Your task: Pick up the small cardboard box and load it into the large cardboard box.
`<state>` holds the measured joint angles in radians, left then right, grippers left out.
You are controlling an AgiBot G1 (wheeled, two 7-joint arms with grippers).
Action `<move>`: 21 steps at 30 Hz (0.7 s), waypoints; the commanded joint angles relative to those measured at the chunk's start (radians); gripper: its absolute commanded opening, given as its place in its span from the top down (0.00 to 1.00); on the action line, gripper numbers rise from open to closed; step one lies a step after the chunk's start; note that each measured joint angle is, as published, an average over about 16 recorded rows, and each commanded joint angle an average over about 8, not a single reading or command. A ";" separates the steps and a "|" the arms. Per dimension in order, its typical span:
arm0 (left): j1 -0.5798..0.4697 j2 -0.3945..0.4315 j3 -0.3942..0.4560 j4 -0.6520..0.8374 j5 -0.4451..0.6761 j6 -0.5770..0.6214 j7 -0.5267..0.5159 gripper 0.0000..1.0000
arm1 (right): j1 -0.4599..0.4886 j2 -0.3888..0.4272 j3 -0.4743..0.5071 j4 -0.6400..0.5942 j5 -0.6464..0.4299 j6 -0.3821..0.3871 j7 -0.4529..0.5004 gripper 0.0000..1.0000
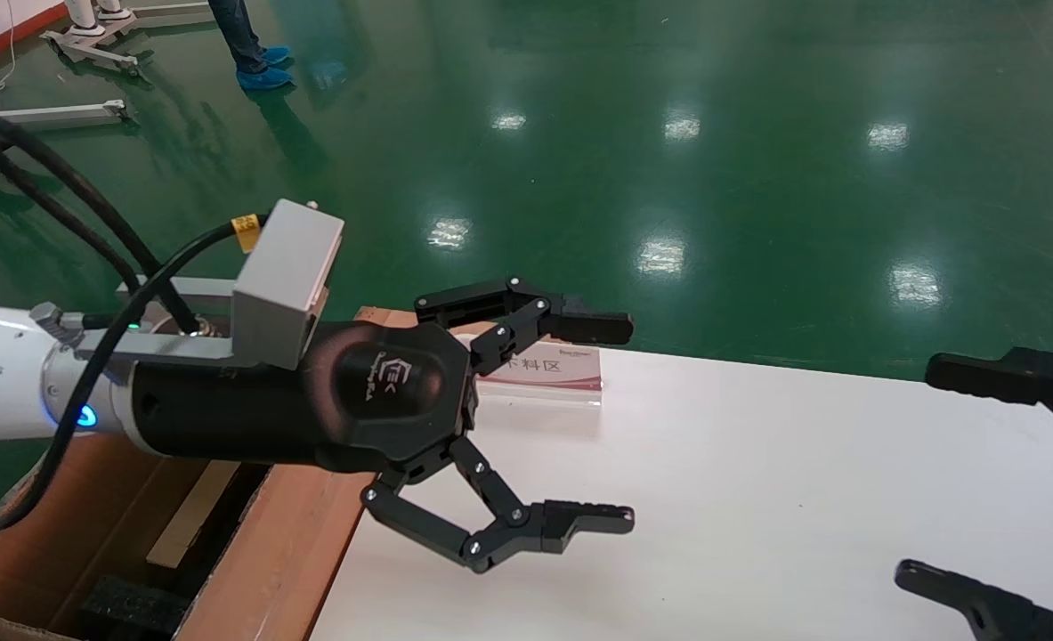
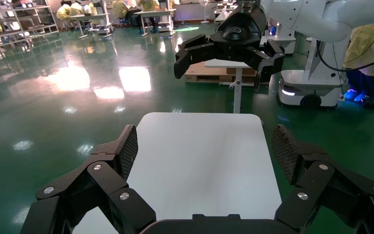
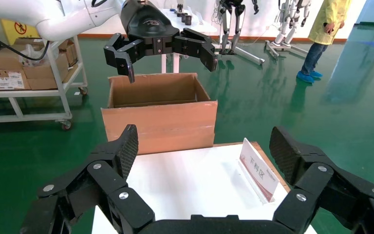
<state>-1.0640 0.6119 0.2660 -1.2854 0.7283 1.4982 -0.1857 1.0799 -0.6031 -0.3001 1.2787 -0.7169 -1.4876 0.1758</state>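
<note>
The small cardboard box shows in no view. The large cardboard box (image 1: 286, 543) stands open at the table's left end, with black foam (image 1: 125, 605) and a pale tan strip (image 1: 190, 516) inside. It also shows in the right wrist view (image 3: 158, 122). My left gripper (image 1: 613, 423) is open and empty, held above the white table (image 1: 757, 499) just right of the large box; it also shows in the left wrist view (image 2: 204, 151). My right gripper (image 1: 922, 472) is open and empty over the table's right end, facing the left one; it also shows in the right wrist view (image 3: 204, 151).
A small upright sign with red print (image 1: 544, 369) stands at the table's far edge, behind the left gripper. Green floor surrounds the table. A person's legs (image 1: 241, 44) and a stand base are far back left. A cart with cartons (image 3: 24, 73) stands beyond the large box.
</note>
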 commanded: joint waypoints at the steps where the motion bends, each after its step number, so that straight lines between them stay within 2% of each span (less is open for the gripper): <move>1: -0.002 0.000 0.003 0.000 0.001 -0.001 -0.001 0.00 | 0.000 0.000 0.000 0.000 0.000 0.000 0.000 0.00; 21: -0.010 -0.001 0.014 0.002 0.002 -0.003 -0.002 0.00 | 0.000 0.000 0.000 0.000 0.000 0.000 0.000 0.00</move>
<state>-1.0741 0.6110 0.2792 -1.2838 0.7303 1.4954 -0.1876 1.0799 -0.6031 -0.3000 1.2787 -0.7169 -1.4878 0.1758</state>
